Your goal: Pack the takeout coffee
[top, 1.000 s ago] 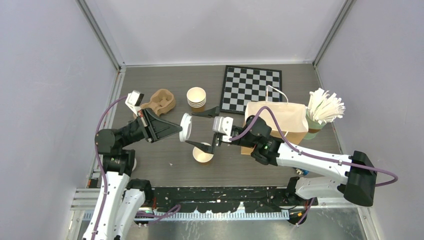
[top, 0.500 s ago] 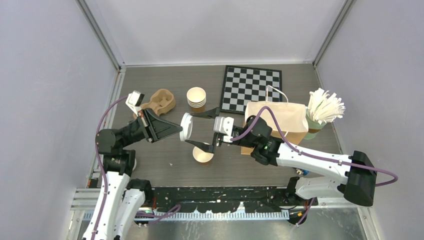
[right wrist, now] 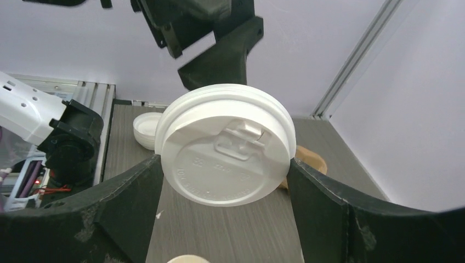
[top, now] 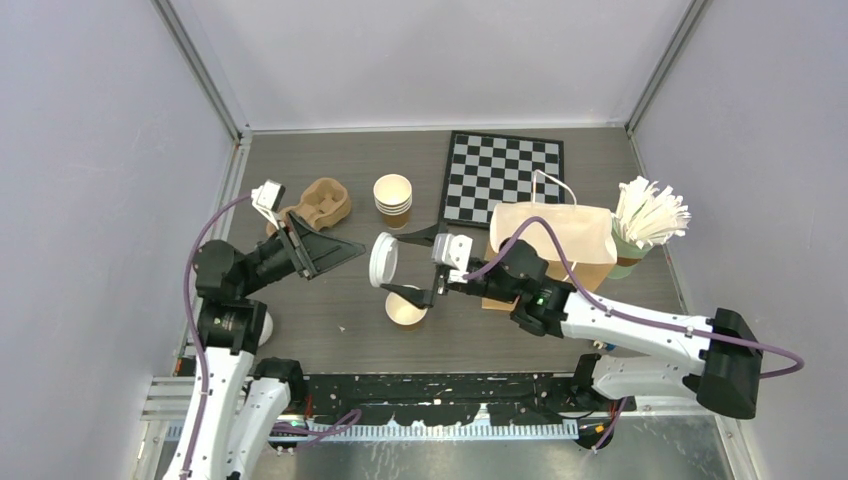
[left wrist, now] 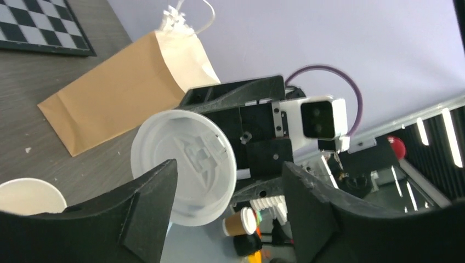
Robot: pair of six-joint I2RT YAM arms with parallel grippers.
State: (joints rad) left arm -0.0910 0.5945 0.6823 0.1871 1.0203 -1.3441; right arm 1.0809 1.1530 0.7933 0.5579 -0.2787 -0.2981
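The takeout coffee is in two parts. Its tan cup (top: 406,308) stands lidless on the table. Just above and to the left of the cup, the white lid (top: 383,262) (right wrist: 225,153) hangs on edge in the air. My right gripper (top: 393,260) (right wrist: 225,183) is shut on the lid, one finger against each side of the rim. My left gripper (top: 345,252) (left wrist: 230,175) is open and holds nothing. It sits a short way left of the lid (left wrist: 183,159), apart from it. The brown paper bag (top: 560,240) (left wrist: 120,98) stands upright behind my right arm.
A stack of lidless cups (top: 393,196) and a cardboard cup carrier (top: 322,202) stand at the back left. A chessboard (top: 503,178) lies at the back. A green cup of white stirrers (top: 645,222) is on the far right. Loose white lids (right wrist: 147,130) sit by my left arm's base.
My left gripper has opened and let go of the lid. My right gripper has closed in on the lid's rim and now carries it alone.
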